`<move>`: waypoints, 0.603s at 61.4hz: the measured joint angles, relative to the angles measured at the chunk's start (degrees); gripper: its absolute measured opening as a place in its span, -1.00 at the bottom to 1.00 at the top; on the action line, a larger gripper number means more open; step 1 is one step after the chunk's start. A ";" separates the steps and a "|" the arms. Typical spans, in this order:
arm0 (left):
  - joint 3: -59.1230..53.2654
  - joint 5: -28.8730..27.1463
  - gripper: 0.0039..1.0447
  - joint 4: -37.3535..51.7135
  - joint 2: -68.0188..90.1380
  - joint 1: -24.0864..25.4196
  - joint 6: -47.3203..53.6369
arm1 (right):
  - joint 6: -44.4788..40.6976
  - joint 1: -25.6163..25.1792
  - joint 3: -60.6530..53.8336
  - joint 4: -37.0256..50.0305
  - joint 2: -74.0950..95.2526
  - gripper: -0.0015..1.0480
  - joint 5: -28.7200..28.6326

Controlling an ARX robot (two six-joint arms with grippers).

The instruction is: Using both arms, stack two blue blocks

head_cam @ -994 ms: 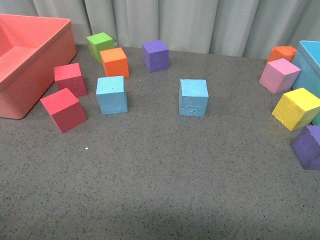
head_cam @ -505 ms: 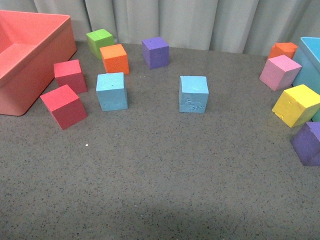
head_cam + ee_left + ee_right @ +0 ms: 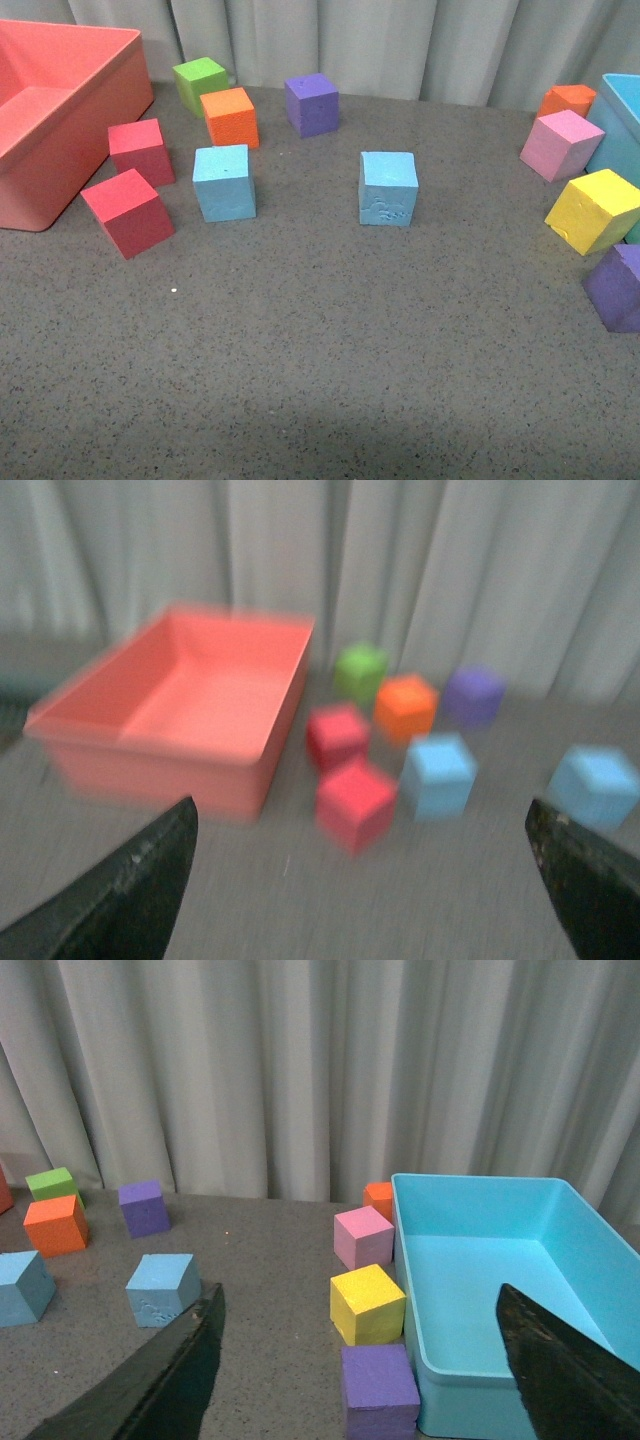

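Both left fingers (image 3: pixel 130 895) and right fingers (image 3: pixel 160 1385) hang spread wide above the table (image 3: pixel 320 380).

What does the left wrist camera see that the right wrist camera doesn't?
Only the left wrist view, blurred, shows inside the coral bin and two red cubes. Only the right wrist view shows the light blue bin, pink cube, yellow cube and near purple cube. Both show the smooth blue block, dented blue block, green cube, the orange cube beside it and far purple cube.
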 joint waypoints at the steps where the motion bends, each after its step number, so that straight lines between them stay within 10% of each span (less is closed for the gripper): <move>1: 0.68 -0.83 0.88 0.57 3.56 -0.28 -0.92 | 0.00 0.00 0.00 0.00 0.00 0.64 0.02; 18: 15.69 4.85 0.88 23.80 52.89 -5.57 -6.12 | 0.02 0.00 0.00 -0.02 -0.04 0.81 0.00; 37: 45.53 6.32 0.88 13.75 93.61 -10.16 -6.93 | 0.04 0.00 0.00 -0.04 -0.04 0.81 0.00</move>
